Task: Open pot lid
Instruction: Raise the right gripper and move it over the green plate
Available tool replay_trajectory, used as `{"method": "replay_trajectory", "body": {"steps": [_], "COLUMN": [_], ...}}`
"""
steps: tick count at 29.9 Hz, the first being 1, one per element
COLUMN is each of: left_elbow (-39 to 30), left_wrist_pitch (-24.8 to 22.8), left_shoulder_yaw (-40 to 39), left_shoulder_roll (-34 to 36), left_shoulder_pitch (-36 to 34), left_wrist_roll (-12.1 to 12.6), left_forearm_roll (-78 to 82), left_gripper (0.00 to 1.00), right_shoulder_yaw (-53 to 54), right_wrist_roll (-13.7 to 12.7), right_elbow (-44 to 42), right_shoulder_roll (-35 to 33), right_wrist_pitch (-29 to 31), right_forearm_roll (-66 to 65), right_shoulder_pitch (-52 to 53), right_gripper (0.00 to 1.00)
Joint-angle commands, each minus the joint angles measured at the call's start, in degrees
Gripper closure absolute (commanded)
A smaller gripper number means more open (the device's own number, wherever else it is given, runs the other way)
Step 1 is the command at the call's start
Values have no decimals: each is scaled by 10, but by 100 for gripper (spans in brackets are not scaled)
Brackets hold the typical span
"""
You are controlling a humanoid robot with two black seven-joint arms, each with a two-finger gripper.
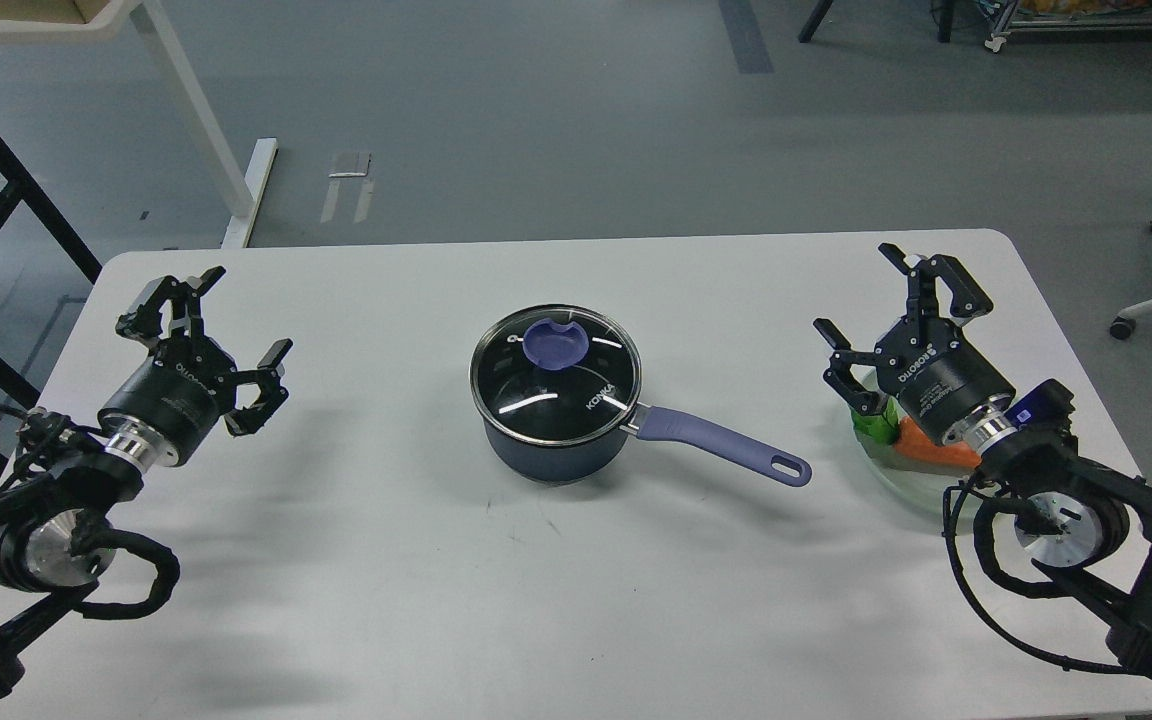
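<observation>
Centrally on the white desk, dark navy saucepan, clear glass steel-rimmed lid seated on it, left pincer released near left edge, right pincer released near right edge.

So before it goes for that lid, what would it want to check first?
1. Lid seated on the pot: ok, it sits level on the rim.
2. Purple knob free to grab: ok, nothing covers it.
3. Left end effector open and holding nothing: ok, fingers spread, apart from the pot.
4. Right end effector open and holding nothing: ok, it hangs above the plate with the carrot.
5. Pot handle out of the way: ok, it points right and toward the robot, away from the knob.
6. Whether the lid lifts off loosely: cannot tell.
</observation>
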Motion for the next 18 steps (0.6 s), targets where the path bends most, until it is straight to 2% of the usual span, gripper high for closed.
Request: {"method": "replay_trajectory", "body": {"steps": [1,4,11,15,18], "left_elbow": [1,4,30,47,47], "left_wrist_pitch": [1,0,-1,0,-1], "left_shoulder_yaw": [-3,7,6,5,8], "left_shoulder_roll": [-1,11,34,41,45], "left_shoulder_pitch": [0,-1,-18,-52,-73], "left_wrist_roll": [-2,2,-1,-1,-1], "left_forearm_roll": [0,6,14,15,17], "left_gripper": [1,1,1,1,1], "right_shoulder_yaw": [2,1,1,-1,-4], "right_wrist_roll": [0,0,0,0,0], "right_elbow": [-2,-3,6,38,90], "right_shoulder_roll": [-1,-14,-133,-169,-202], "right_wrist_pitch": [-11,-23,-11,30,35], "right_forearm_roll": [0,-1,-68,-190,-291], "right_shoulder_pitch": [3,14,80,138,156], "right_gripper": [0,0,0,0,0]}}
